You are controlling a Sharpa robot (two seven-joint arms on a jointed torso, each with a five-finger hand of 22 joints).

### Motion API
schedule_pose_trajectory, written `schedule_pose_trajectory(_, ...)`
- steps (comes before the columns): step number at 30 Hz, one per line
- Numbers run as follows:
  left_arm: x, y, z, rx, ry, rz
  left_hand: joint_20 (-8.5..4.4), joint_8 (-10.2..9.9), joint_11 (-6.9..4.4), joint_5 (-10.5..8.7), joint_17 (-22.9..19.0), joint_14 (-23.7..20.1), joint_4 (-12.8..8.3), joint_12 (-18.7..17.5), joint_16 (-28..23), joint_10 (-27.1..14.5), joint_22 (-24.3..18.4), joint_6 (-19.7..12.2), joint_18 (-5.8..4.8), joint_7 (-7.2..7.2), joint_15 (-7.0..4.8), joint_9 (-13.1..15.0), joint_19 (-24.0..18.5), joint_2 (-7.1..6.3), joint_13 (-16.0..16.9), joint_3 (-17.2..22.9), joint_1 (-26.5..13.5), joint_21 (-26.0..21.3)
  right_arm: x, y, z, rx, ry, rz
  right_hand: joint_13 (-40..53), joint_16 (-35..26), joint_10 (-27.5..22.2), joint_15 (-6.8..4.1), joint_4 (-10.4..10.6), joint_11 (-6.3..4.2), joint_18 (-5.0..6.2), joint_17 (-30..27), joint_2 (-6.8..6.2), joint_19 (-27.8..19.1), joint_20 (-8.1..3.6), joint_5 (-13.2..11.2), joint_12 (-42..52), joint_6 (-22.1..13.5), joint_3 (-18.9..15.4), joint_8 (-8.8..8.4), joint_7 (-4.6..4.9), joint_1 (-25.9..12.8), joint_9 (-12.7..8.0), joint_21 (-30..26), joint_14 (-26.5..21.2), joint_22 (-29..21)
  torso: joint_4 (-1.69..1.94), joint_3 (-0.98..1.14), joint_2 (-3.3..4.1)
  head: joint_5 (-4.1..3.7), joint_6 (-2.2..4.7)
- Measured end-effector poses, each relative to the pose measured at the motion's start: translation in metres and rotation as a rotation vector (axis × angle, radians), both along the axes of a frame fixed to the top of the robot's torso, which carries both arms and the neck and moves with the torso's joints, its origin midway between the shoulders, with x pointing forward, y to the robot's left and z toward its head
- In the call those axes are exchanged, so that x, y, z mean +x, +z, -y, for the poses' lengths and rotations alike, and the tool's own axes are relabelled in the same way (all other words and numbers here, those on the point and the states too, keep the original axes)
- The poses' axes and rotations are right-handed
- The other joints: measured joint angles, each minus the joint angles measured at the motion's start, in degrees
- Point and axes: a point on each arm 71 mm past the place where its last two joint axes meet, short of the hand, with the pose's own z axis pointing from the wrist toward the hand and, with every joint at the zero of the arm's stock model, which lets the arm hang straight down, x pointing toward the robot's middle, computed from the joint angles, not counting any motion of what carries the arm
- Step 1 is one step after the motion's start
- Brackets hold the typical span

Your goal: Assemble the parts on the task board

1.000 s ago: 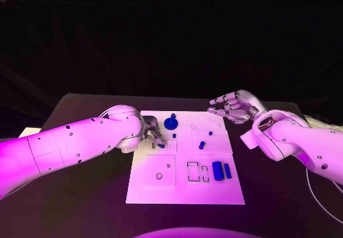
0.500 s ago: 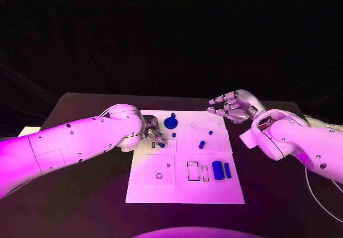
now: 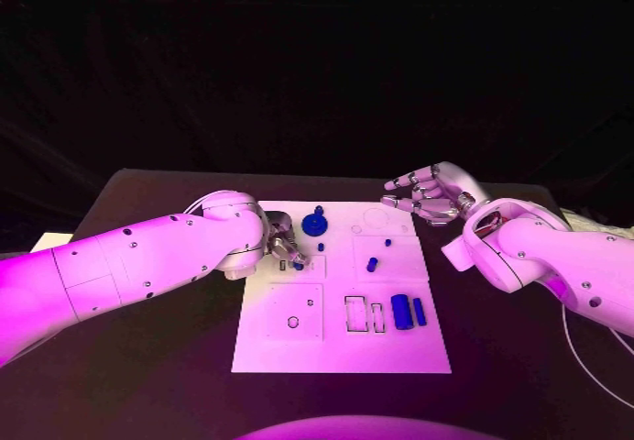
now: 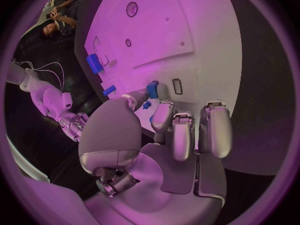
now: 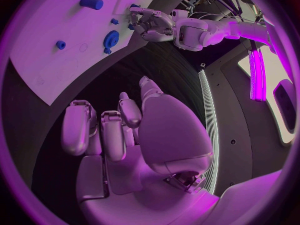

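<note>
Lately little has altered: across the last second the left hand [image 3: 280, 244] has kept its station at the left edge of the task board [image 3: 337, 353], while the right hand [image 3: 430, 195] has stayed still just beyond the board's far right corner.

- Left hand: thumb and a finger close on a small blue part [image 4: 152, 89] just above the board; other fingers curled alongside. Whether the part is seated in its slot or merely held over it cannot be told from these views.
- Right hand: holds nothing, fingers loosely apart and half curled, over the black table [image 3: 158, 367].
- Round blue part [image 3: 316, 224]: on the board's far edge, near the left hand.
- Blue block [image 3: 401, 313]: near the board's right side, beside empty rectangular recesses.

Judgement: insertion by the left hand is in hand; most of the assembly remains.
</note>
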Motion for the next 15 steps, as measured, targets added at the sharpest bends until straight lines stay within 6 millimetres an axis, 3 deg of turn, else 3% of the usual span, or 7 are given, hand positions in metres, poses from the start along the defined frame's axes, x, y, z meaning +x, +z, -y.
schedule_pose_trajectory(15,-0.0025,-0.0003,0.0011,0.002,-0.008,-0.006,-0.21,-0.19,0.01,0.00,-0.01,0.00,0.27,0.25,0.00,0.41,-0.01,0.31,0.00,-0.12,0.00,0.10,0.21,0.10,0.47,-0.67,-0.37,0.00,0.0000,-0.0002,-0.0003,-0.001,0.003,-0.002,-0.05,0.00,0.00,0.00,0.01,0.00,0.00,-0.01,0.00,-0.01,0.01,0.13,0.00,0.00,-0.01,0.00,0.00,0.00,0.00,-0.18,0.00,-0.05,0.02,0.07,-0.08,0.10,0.02)
